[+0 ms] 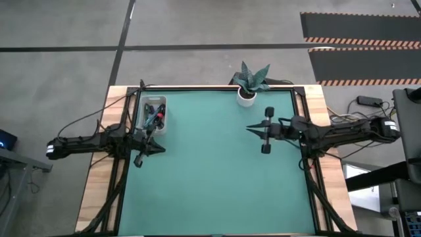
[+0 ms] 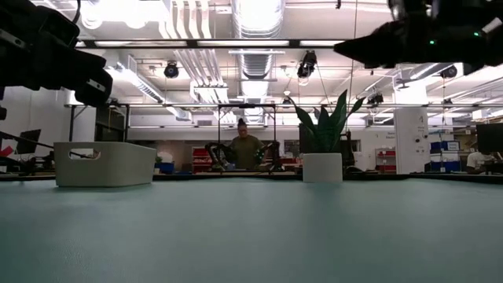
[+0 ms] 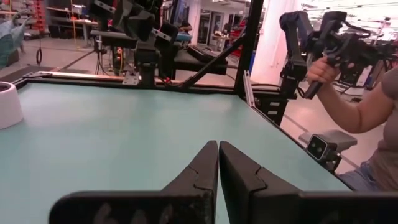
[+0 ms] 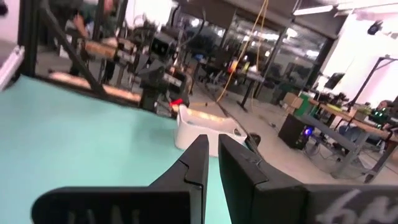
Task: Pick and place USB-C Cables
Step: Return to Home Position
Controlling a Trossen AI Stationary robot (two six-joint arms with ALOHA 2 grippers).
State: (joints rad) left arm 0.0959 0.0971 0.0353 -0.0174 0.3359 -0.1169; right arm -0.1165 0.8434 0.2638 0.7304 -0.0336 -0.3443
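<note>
The USB-C cables [image 1: 154, 116] lie as a small heap of teal, red and dark bundles inside a white bin [image 1: 155, 113] at the table's far left. The bin also shows in the low view [image 2: 106, 163] and the right wrist view [image 4: 208, 127], where its wall hides the cables. My left gripper [image 1: 162, 148] hovers shut and empty over the mat just near of the bin; its shut fingertips show in its wrist view [image 3: 217, 144]. My right gripper [image 1: 250, 128] hovers shut and empty at the table's right, pointing left toward the bin [image 4: 212, 140].
A potted plant in a white pot [image 1: 248, 84] stands at the far edge, right of centre. The green mat [image 1: 217, 178] spreads between the arms. A black frame borders the table. A person's hand [image 3: 320, 71] holds a device beyond the table's near right side.
</note>
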